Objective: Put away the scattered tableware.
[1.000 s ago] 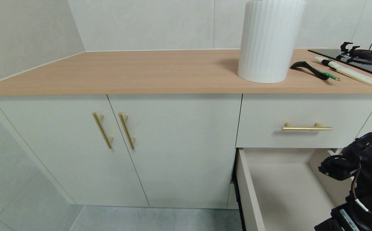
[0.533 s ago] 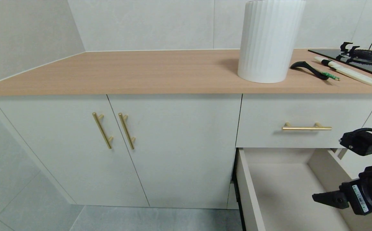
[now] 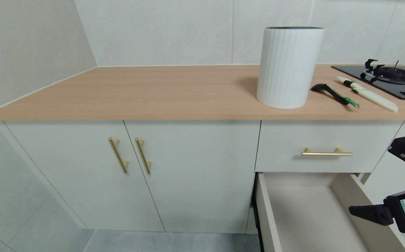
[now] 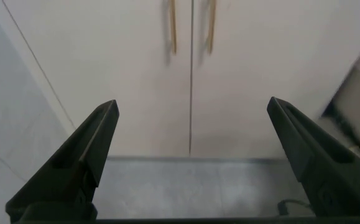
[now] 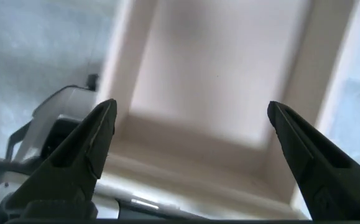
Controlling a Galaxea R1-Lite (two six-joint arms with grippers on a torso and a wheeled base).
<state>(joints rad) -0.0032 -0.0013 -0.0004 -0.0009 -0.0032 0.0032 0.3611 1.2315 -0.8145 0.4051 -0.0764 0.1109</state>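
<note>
1. The left gripper (image 4: 192, 102) is low, in front of the two cabinet doors (image 3: 83, 175) with gold handles. Its fingers are wide apart and hold nothing.
2. On the wooden countertop (image 3: 136, 91), a tall white ribbed container (image 3: 286, 66) stands upright.
3. Just beside the container, on its right, a black-handled utensil (image 3: 329, 93) with a green end lies flat on the countertop.
4. A pale knife (image 3: 367, 93) lies near the utensil, between it and the black stove (image 3: 391, 75). The knife does not touch the utensil.
5. Under this part of the countertop, the upper drawer (image 3: 328, 140) is closed, and the lower drawer (image 3: 263, 210) is pulled out.
6. The right gripper (image 5: 192, 102) hangs over the right side of the lower drawer. Its fingers are spread apart, with nothing between them.
</note>
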